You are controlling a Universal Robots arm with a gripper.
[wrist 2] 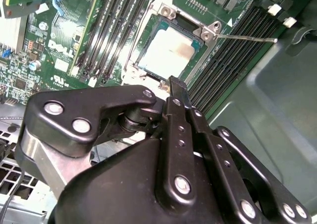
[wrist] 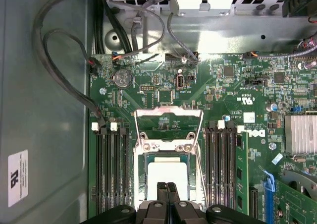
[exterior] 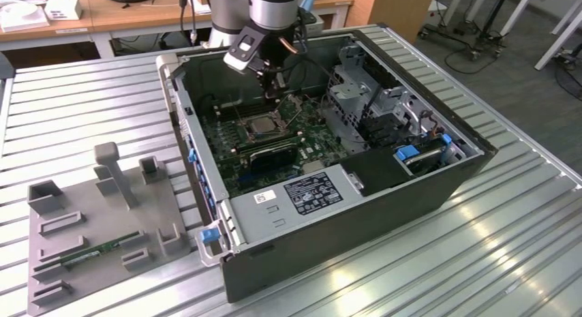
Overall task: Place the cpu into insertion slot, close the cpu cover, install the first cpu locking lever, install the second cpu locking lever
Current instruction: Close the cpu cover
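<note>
The cpu (wrist: 167, 173) lies flat in the insertion slot (wrist: 140, 177) on the green motherboard, its pale metal top showing in both wrist views (wrist 2: 166, 53). The cpu cover (wrist: 148, 113) stands tilted open at the slot's far side, with the board visible through its cut-out. My gripper (wrist: 167, 186) is shut with nothing in it, its tips just above the cpu's near edge (wrist 2: 177, 83). A thin locking lever (wrist 2: 247, 37) sticks out sideways, unlatched. In the exterior view the gripper (exterior: 270, 85) hangs inside the open computer case, above the slot (exterior: 247, 129).
Long black memory slots (wrist: 111, 169) flank the socket on both sides. Loose cables (wrist: 64, 70) and the case wall (wrist: 44, 135) lie close by. A drive cage (exterior: 364, 99) stands inside the case. A grey fixture (exterior: 91, 215) with a memory stick (exterior: 95, 251) is at the exterior view's left.
</note>
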